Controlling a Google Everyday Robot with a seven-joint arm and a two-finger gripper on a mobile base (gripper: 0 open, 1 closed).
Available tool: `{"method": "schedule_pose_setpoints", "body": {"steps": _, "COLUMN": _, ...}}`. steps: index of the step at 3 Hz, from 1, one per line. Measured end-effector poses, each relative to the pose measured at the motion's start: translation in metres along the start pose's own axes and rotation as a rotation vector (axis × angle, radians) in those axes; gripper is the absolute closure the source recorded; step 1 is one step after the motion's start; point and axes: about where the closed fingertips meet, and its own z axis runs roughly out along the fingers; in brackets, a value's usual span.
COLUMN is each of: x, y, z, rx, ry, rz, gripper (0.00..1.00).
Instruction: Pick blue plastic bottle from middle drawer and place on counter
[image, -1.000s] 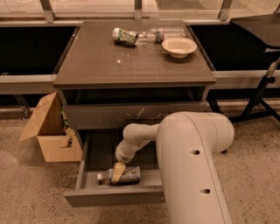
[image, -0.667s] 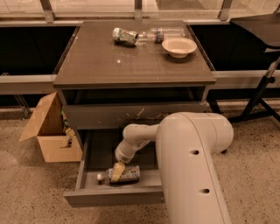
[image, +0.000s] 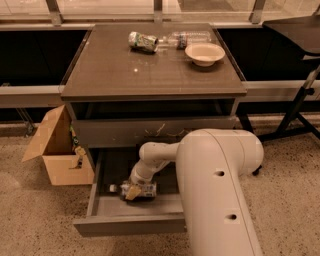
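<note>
Inside middle drawer: blue plastic bottle, lying flat, gripper at it.
Likely light, slick, crushable; take mid-body; grip state cannot be told.

The pincer, in the lower middle-left of the frame, lies over the blue plastic bottle and hides part of its label; the white arm covers the right half of the middle drawer and is cut off by the bottom edge; the black stand runs past the right edge; the print on the can is too small to read.
</note>
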Motion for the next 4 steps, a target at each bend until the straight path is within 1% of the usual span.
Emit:
{"method": "schedule_pose_setpoints", "body": {"steps": 1, "x": -0.004, "y": 0.0, "z": -0.014, "rx": 0.021, "ry": -0.011, "rz": -0.031, "gripper": 0.95}}
{"method": "schedule_pose_setpoints", "body": {"steps": 2, "x": -0.015, "y": 0.013, "z": -0.056, "rx": 0.077, "ry": -0.076, "rz": -0.112, "gripper": 1.0}}
{"method": "schedule_pose_setpoints", "body": {"steps": 3, "x": -0.021, "y": 0.034, "z": -0.11, "rx": 0.102, "ry": -0.199, "rz": -0.182, "gripper": 1.0}}
{"method": "schedule_pose_setpoints", "body": {"steps": 4, "x": 0.002, "y": 0.036, "z": -0.127, "rx": 0.137, "ry": -0.214, "rz": -0.213, "gripper": 1.0}}
